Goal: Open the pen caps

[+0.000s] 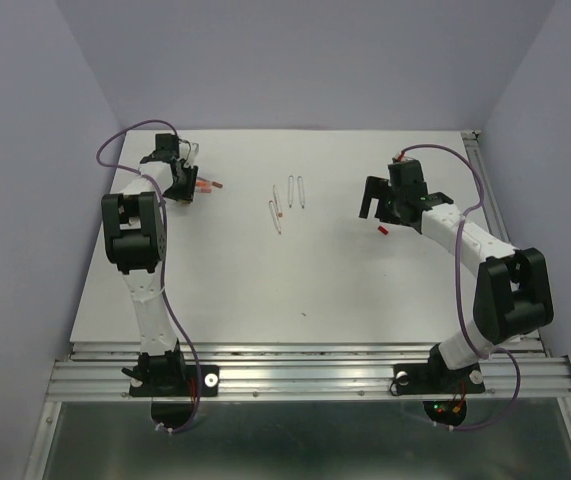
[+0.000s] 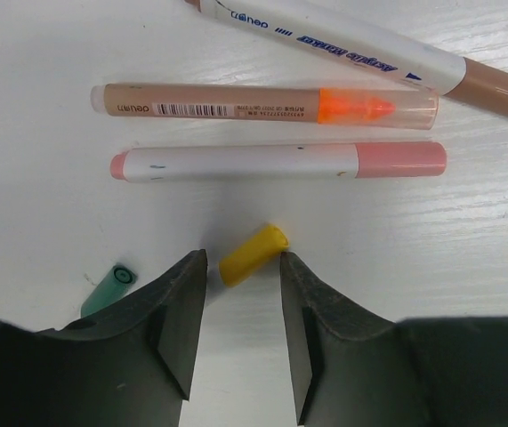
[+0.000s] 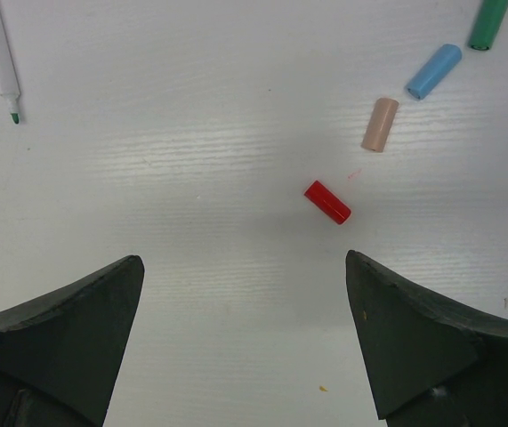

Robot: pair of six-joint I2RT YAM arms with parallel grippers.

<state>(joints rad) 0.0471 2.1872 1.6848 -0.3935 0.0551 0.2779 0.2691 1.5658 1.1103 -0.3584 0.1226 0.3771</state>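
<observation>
The red cap [image 3: 327, 202] and others are off. The left pincer [image 2: 243, 260] sits part-open astride a yellow cap [image 2: 253, 254], with capped pens [image 2: 280, 161] beyond it. The right pincer [image 3: 243, 258] gapes wide.

Four thin white pen bodies [image 1: 290, 190] side by side, mid white table [image 1: 265, 290]

Bench backdrop, even light.
White table [image 1: 265, 285] w/ pale lilac walls [image 1: 315, 60] on 3 sides; alu rail [image 1: 305, 378] at near edge.
</observation>
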